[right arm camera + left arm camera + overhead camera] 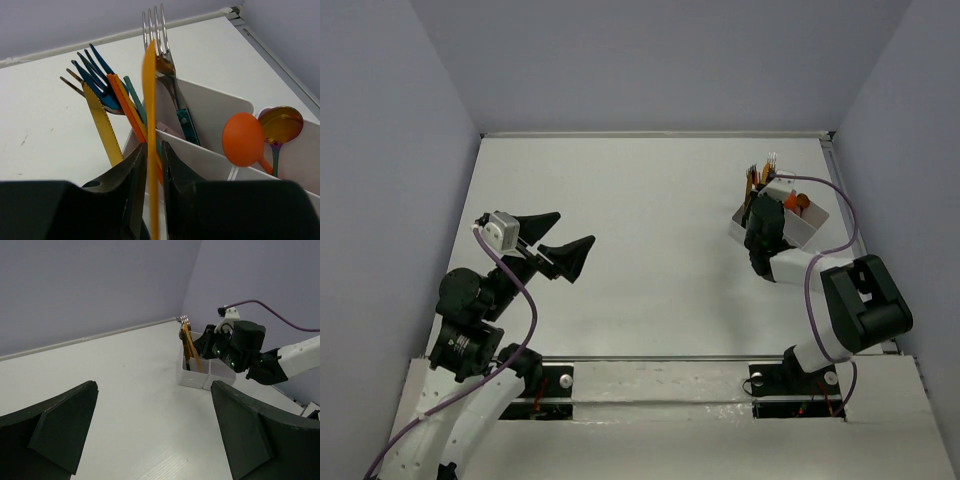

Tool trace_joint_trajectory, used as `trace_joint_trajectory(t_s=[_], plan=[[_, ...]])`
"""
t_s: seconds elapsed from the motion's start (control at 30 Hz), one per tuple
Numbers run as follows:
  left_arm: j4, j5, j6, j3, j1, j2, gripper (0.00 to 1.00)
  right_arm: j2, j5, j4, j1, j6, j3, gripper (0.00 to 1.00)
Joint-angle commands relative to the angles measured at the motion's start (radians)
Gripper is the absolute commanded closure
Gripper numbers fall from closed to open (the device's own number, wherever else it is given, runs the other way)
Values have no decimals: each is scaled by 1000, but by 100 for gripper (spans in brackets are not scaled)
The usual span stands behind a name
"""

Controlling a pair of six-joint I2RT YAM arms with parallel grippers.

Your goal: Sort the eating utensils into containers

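**R wrist view.** I am watching the R hand clenching a thin orange stick. Its two fingers are pinching the stick from either side, and the stick is standing nearly upright, edge-on to the lens. The white box is sitting just beyond the fingertips. I am seeing these pieces in it:
- A silver fork is rising tines-up behind the stick, w/ a teal handle below it. I cannot tell whether they are one piece.
- To the L, a dark-blue fork, a yellow serrated knife and a second orange strip are leaning outward over the box's corner.
- To the R, an orange spoon and a coppery spoon are standing bowls-up in the same compartment.

The fingers are hiding the stick's lower end, so I cannot say whether it is resting inside a compartment.

**Top view.** The R hand is covering the box's near-L corner on the counter, so the utensils are showing only as small tips. The L hand is hovering well apart from it.

**L wrist view.** The L hand is gaping wide and gripping nothing, w/ the box far off.
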Motion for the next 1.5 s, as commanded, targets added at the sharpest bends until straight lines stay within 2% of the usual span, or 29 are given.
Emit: trace_joint_trajectory(t_s=[0.0,0.27,0.5,0.6,0.63,0.7,0.73,0.87,0.93,1.03,1.1,1.23,1.47], plan=[[56,11,-3,-15,6,3,1,-38,18,18,-3,2,29,72],[56,11,-3,-15,6,4,1,-55,5,22,-3,-1,15,69],[59,14,-4,-15,6,15,1,-185,-63,-62,-3,26,20,64],[56,12,-3,-14,6,20,1,-210,-112,-250,-3,57,89,65],[56,11,-3,-15,6,18,1,-231,-133,-431,-3,89,119,67],[56,6,-3,-15,6,17,1,-260,-250,-587,-3,193,184,71],[56,5,-3,-15,6,17,1,-286,-376,-685,-3,216,189,71],[59,17,-4,-15,15,26,1,-285,-558,-943,60,295,219,67],[60,24,-6,-15,15,29,1,-267,-601,-1069,121,298,235,64],[60,24,-6,-15,15,27,1,-230,-571,-1163,271,307,262,60],[59,21,-6,-15,15,24,1,-193,-577,-1251,355,327,284,52],[59,20,-6,-15,15,17,1,-176,-577,-1323,396,382,261,46],[62,28,-9,-15,15,9,1,-104,-638,-1268,459,459,229,45]])
